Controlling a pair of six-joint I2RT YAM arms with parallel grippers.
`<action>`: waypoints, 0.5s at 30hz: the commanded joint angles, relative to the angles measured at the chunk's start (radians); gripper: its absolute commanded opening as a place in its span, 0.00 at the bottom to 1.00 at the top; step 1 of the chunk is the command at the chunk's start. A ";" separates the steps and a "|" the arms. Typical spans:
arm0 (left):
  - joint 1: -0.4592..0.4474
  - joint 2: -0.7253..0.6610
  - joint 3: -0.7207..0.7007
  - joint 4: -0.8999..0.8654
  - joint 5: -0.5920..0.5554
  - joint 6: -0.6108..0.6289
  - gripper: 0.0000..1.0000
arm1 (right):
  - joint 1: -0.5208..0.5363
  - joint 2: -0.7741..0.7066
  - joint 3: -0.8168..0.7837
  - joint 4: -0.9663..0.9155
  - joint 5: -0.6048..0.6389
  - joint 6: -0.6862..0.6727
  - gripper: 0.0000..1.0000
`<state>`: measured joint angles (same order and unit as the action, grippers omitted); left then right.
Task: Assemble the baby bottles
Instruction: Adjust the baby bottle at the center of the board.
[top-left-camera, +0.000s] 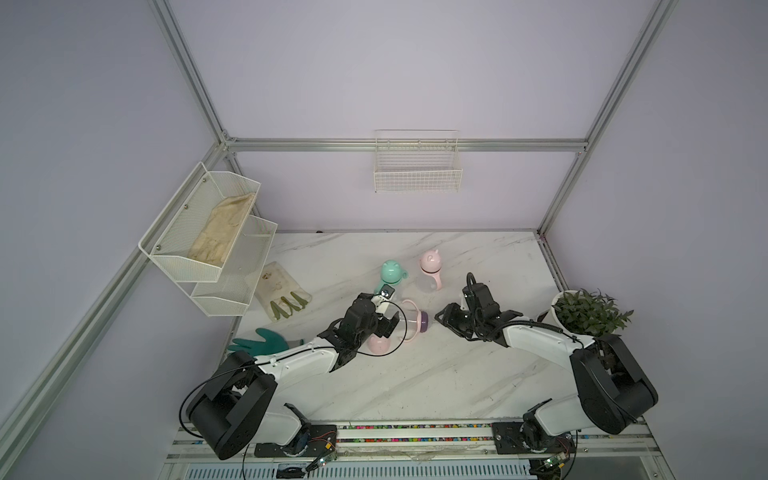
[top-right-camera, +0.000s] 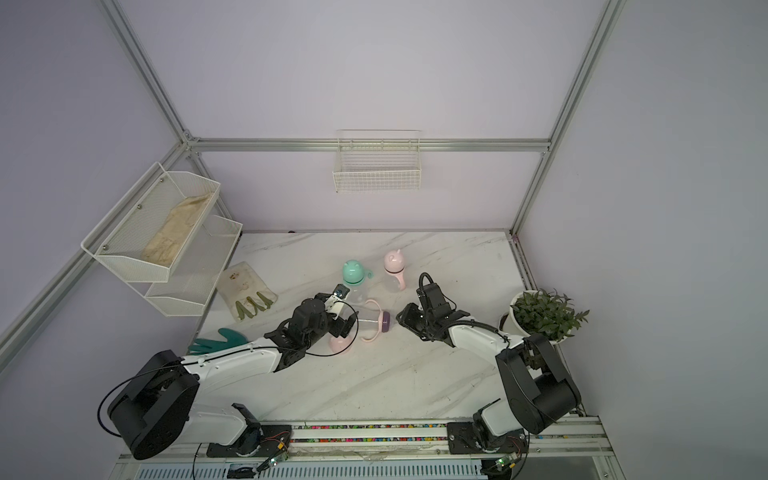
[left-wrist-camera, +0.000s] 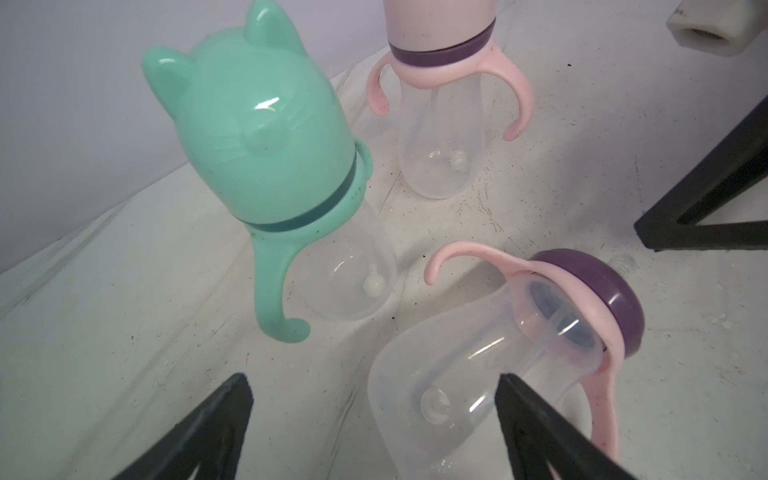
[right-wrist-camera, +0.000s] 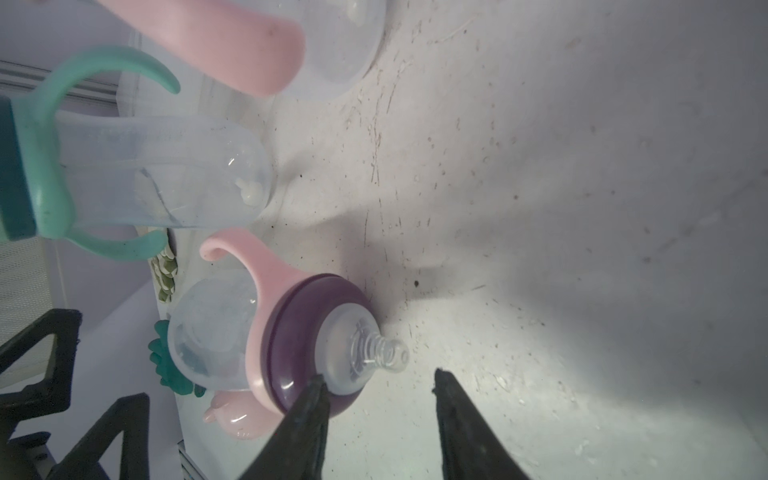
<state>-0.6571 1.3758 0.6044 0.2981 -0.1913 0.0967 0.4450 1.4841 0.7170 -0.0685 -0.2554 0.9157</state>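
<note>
Two of the baby bottles stand upright at the back, one with a mint eared cap (top-left-camera: 390, 271) (left-wrist-camera: 257, 141) and one with a pink cap (top-left-camera: 430, 262). The third bottle (top-left-camera: 409, 322) (left-wrist-camera: 457, 374) lies on its side, uncapped, with pink handles, a purple collar (right-wrist-camera: 299, 332) and a bare clear nipple (right-wrist-camera: 382, 353). My left gripper (top-left-camera: 388, 316) (left-wrist-camera: 374, 399) is open, and the lying bottle's base sits below its fingers. My right gripper (top-left-camera: 442, 316) (right-wrist-camera: 378, 378) is open at the nipple end, one fingertip just short of the collar. A loose pink cap (top-left-camera: 379, 345) lies under the left wrist.
A green rubber glove (top-left-camera: 259, 338) and a flat glove packet (top-left-camera: 282, 293) lie at the left. A white mesh rack (top-left-camera: 208, 237) hangs on the left wall and a wire basket (top-left-camera: 417, 166) on the back wall. A potted plant (top-left-camera: 588, 311) stands at the right edge.
</note>
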 joint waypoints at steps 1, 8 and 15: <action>-0.002 0.011 0.040 0.045 -0.017 -0.008 0.92 | -0.003 0.028 -0.020 0.118 -0.016 0.082 0.45; -0.003 0.019 0.032 0.045 -0.020 -0.019 0.92 | -0.003 0.067 -0.046 0.199 -0.026 0.133 0.40; -0.002 0.023 0.026 0.042 -0.010 -0.019 0.92 | -0.003 0.098 -0.058 0.262 -0.045 0.171 0.37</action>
<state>-0.6571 1.3937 0.6044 0.2993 -0.2016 0.0891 0.4450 1.5707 0.6716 0.1230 -0.2878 1.0363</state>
